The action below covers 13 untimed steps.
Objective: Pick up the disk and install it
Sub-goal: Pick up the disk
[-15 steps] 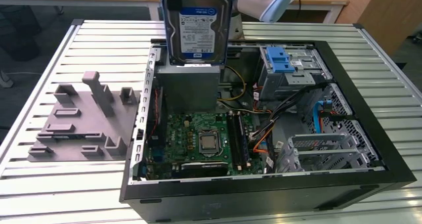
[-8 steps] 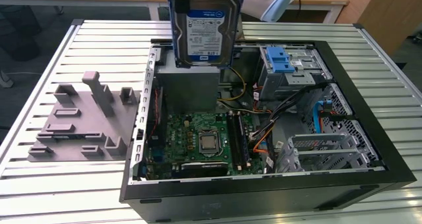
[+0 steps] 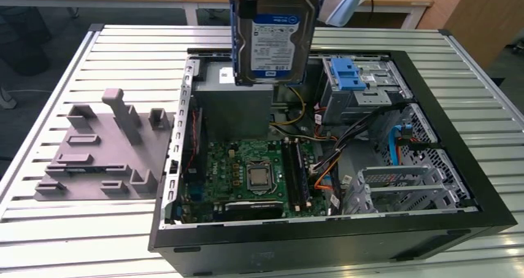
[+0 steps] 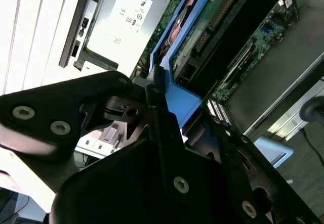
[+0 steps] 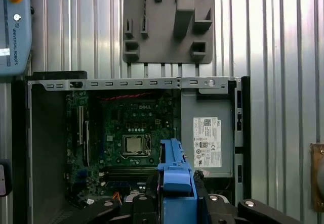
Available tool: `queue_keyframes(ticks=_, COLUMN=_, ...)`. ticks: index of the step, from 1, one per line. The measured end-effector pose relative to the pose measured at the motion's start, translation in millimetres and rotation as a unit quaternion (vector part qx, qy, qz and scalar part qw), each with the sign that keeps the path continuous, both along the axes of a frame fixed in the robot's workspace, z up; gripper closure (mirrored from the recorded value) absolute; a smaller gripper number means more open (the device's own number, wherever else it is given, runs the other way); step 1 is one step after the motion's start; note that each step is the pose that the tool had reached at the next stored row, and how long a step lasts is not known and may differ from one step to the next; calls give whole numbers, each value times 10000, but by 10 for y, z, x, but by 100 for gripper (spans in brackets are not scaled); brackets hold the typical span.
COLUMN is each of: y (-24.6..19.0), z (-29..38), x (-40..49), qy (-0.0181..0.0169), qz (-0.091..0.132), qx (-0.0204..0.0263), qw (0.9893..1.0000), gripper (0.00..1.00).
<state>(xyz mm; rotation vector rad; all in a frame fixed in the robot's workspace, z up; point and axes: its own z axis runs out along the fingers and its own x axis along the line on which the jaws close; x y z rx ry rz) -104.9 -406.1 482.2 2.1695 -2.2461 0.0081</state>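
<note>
Exterior view: we find the disk [image 3: 274, 35] hanging upright in the air, label toward the camera. It is above the grey metal box [image 3: 237, 97] inside the open computer case [image 3: 458, 124], at the end of the case nearest the table edge farthest from that camera. It touches nothing below it. The drive cage [image 3: 356, 75] with its blue latch stands in the same end of the case, beside the box on the exterior view's right, near the disk but not under it. The table [image 3: 82, 229] also carries a grey fixture plate [image 3: 102, 152] toward its edge at the exterior view's left, well apart from the disk.

In the second wrist view, the gripper [image 4: 162, 107] has its jaws closed on the blue bracket [image 4: 177, 100] at one short end of the disk, black metal on either side of the plastic. The disk's green circuit board [image 4: 202, 29] lies bare on one face. The first wrist view shows the same clamped bracket end above the motherboard [image 5: 131, 133].

Our assessment:
- **Weight and stiffness:** the disk is rigid and dense for its size.
- **Surface:** the metal faces are smooth and would slip under a light pinch.
- **Fragility:** we judge it sensitive to knocks, and the bare circuit board is no place for contact.
- **Bracket:** it is plastic and likely gives a little, so a hold on it alone lets the hanging body sway.
- **Where to hold:** the soundest hold is square across the bracket's edges, clear of the label face and the board.
</note>
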Motion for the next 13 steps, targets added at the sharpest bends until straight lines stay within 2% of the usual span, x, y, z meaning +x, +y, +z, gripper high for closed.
queue_keyframes(ticks=4, y=-21, z=-1, x=110, qy=0, qz=0, qx=1, qw=10000, gripper=64)
queue_keyframes(ticks=7, y=-47, z=0, x=155, qy=1, qz=-2, qx=0, qw=10000, gripper=64)
queue_keyframes(ticks=13, y=-156, z=-2, x=177, qy=1, qz=-9, qx=0, qw=10000, gripper=64)
